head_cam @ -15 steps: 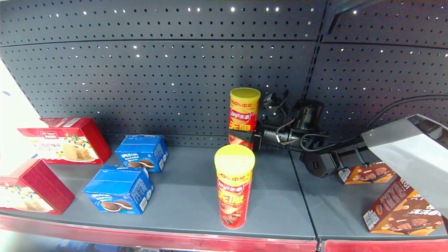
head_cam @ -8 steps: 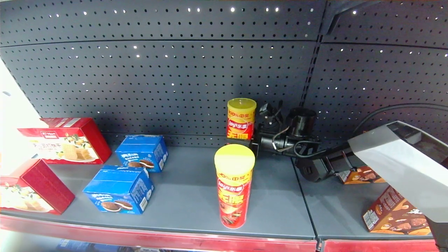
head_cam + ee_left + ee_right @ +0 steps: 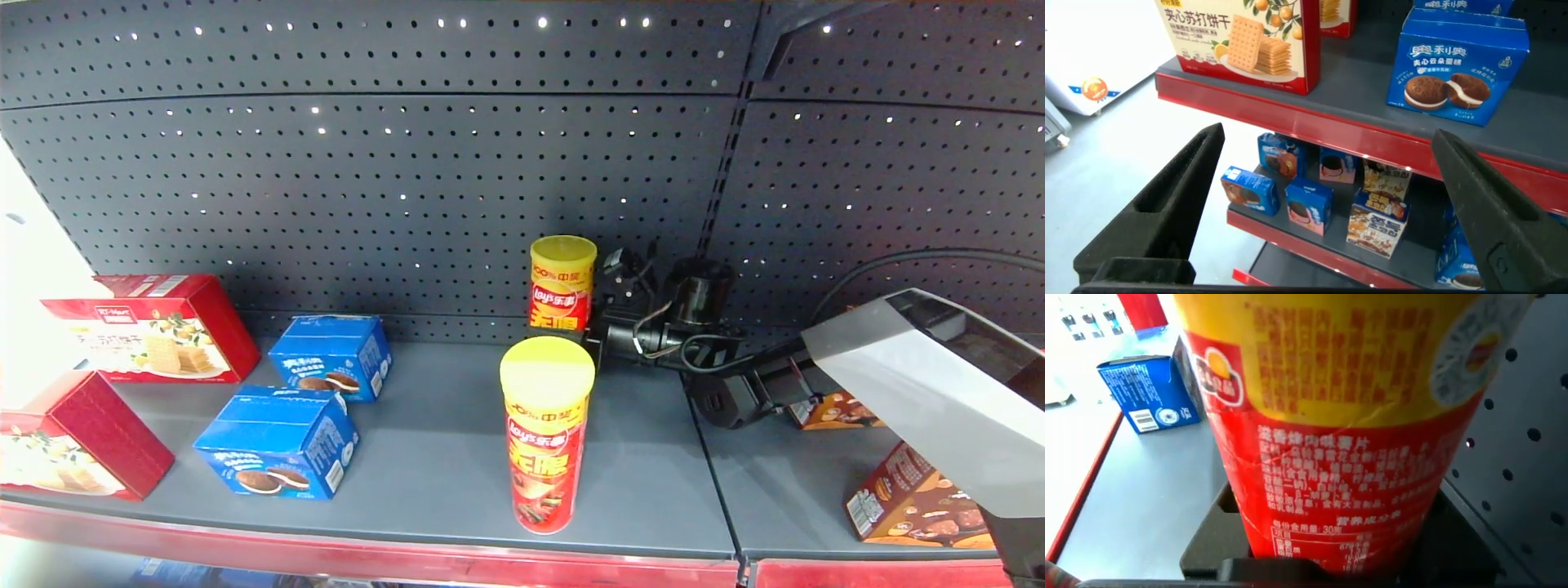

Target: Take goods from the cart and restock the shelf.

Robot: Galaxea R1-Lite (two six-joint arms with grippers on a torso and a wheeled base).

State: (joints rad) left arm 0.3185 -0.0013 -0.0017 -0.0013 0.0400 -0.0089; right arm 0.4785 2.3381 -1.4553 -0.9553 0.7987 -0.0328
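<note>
A tall red cardboard crisp tube with a yellow plastic lid (image 3: 562,282) stood upright near the back edge of the dark grey metal shelf (image 3: 441,441), just in front of the perforated dark back panel (image 3: 367,188). The right claw (image 3: 575,333) was closed round the tube's lower half, one black finger (image 3: 1212,535) pressed against each side. Its base was hidden, so I could not tell whether it rested on the shelf.

A second, matching crisp tube (image 3: 545,433) stood upright near the shelf's front edge, directly in front of the held one and apart from it.

Towards the left end lay two blue cardboard biscuit boxes, one near the back edge (image 3: 333,355) and one near the front edge (image 3: 277,441). Beyond them were two red cardboard cracker boxes, one towards the back left corner (image 3: 151,331) and one at the front left corner (image 3: 69,437).

On the adjoining shelf section to the right sat two brown cardboard snack boxes, one by the front edge (image 3: 922,502) and one farther back (image 3: 833,408), partly behind the right arm.

The left claw (image 3: 1327,139) hung below and in front of the shelf's red front edge, its two black fingers spread wide with nothing between them. Past it a lower shelf (image 3: 1290,237) carried several small blue boxes (image 3: 1308,208).
</note>
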